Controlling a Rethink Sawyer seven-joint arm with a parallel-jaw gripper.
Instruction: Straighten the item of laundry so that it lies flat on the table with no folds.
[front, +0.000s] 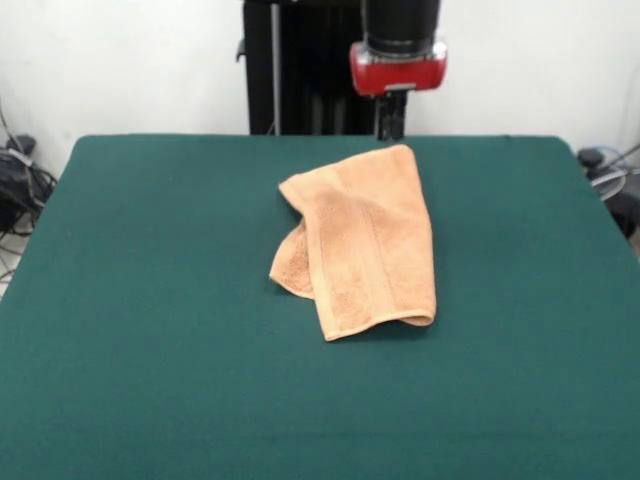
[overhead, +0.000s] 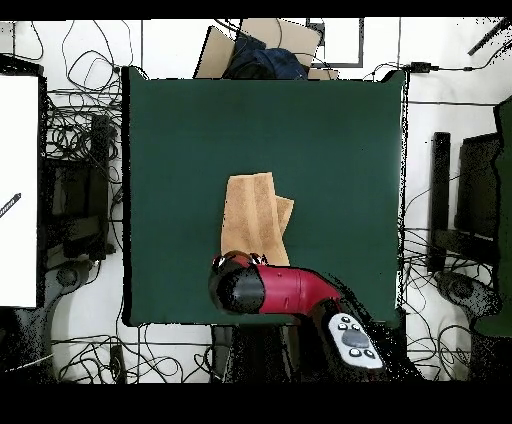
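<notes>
The item of laundry (front: 362, 240) is a peach-orange towel lying near the middle of the green table (front: 150, 300). It is folded over itself, with one layer doubled along its left side and a rolled lower edge. My gripper (front: 390, 128) hangs at the towel's far corner, well above the cloth. Its tips are too dark and narrow to read. In the overhead view the towel (overhead: 250, 212) reaches under the red and black wrist (overhead: 240, 285), which hides the gripper.
The black pedestal (front: 300, 70) stands behind the table's far edge. Cables (front: 20, 185) lie off both sides of the table. In the overhead view a cardboard box (overhead: 260, 50) sits beyond the table's top edge and a white board (overhead: 20, 190) at the left.
</notes>
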